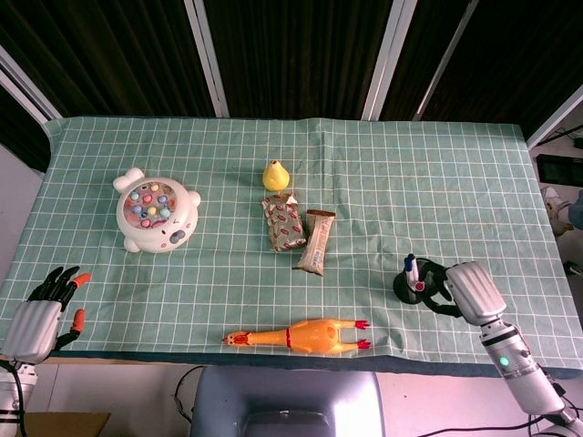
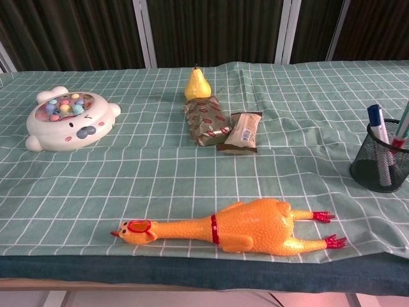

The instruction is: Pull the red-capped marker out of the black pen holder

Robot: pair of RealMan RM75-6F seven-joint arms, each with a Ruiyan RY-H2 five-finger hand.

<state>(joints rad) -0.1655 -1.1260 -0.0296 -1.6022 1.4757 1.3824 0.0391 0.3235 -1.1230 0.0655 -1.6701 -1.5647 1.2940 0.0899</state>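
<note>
Right hand (image 1: 466, 289): at the black mesh pen holder (image 2: 379, 163), near the table's right front edge; its fingers hold the red-capped marker.
Red-capped marker (image 2: 398, 139): being lifted out of the holder, beside a blue-capped marker (image 2: 377, 123).
Left hand (image 1: 41, 314): off the table's left front corner, fingers spread, empty.

The left hand (image 1: 41, 314) has a pale grey ribbed back, black fingers (image 1: 56, 284) and orange-red tips. The right hand (image 1: 469, 291) shows the same ribbed grey shell with black parts beneath, on a silver-grey forearm (image 1: 519, 364) bearing a small green light.
</note>
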